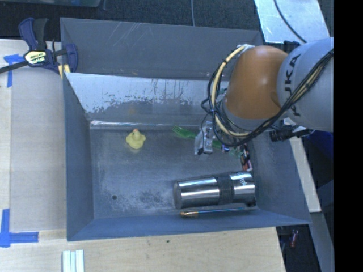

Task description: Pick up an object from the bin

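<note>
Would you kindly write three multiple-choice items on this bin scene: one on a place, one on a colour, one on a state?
1. Where is the gripper?
A. Beside the green thing
B. Over the left front corner
C. Above the left rim

2. What colour is the small lump to the left of the green thing?
A. Red
B. Blue
C. Yellow

3. How is the steel cylinder placed?
A. Upright
B. Lying on its side
C. Propped steeply against a wall

Answers:
1. A, it sits just to the right of the green thing.
2. C, the lump is plainly yellow.
3. B, its long side rests on the floor.
</note>
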